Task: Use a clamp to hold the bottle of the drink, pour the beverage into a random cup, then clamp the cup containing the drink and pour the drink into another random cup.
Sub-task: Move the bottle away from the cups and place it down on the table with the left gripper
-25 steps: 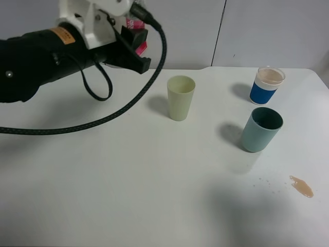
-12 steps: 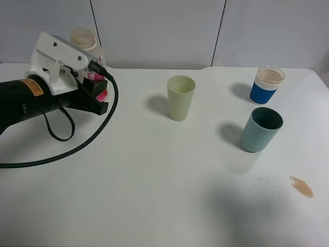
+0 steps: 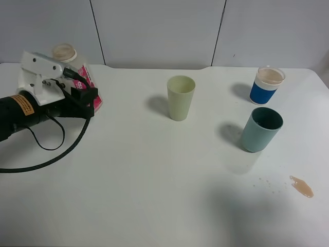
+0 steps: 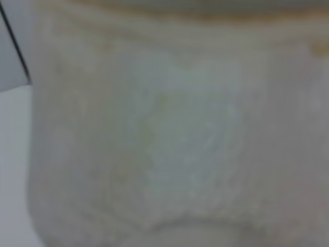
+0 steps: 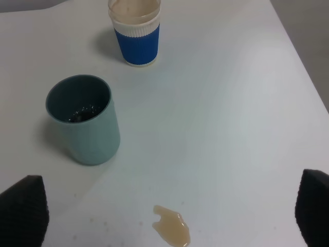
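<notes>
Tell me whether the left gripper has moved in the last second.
Yes. The left gripper, holding the bottle, has moved leftward and lower, away from the pale green cup.

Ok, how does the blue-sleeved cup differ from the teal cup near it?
The blue-sleeved cup has a white rim; the teal cup is one plain colour. The blue-sleeved cup holds tan drink nearly to its rim; the teal cup looks dark inside. Both stand upright.
</notes>
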You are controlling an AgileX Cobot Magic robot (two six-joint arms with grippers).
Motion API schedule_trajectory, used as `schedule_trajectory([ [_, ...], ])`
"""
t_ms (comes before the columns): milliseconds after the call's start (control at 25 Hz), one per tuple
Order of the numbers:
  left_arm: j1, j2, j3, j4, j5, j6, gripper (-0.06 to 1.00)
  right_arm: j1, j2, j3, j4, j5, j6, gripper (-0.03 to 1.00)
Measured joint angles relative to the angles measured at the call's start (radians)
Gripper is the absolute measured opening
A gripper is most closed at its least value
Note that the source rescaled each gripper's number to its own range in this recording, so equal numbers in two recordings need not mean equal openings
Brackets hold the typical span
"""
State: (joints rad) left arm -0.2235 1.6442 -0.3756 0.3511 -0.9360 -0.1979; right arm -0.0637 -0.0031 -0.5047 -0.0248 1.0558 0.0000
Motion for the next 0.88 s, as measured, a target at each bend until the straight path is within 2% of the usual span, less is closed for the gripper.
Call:
schedule_trajectory([
  [120, 0.045, 0.069, 0.0, 0.06, -0.088, -0.033, 0.05, 0.0, 0.0, 0.0, 0.0, 0.0, 0.0, 0.85],
  [320, 0.083, 0.164, 0.004, 0.075, -0.186, -0.014, 0.05, 0.0, 0.0, 0.0, 0.0, 0.0, 0.0, 0.85],
  [560, 0.083, 0.252, 0.004, 0.079, -0.211, 0.123, 0.05, 0.0, 0.0, 0.0, 0.0, 0.0, 0.0, 0.85],
  [880, 0.083, 0.32, 0.004, 0.101, -0.268, 0.14, 0.05, 0.0, 0.0, 0.0, 0.0, 0.0, 0.0, 0.85],
])
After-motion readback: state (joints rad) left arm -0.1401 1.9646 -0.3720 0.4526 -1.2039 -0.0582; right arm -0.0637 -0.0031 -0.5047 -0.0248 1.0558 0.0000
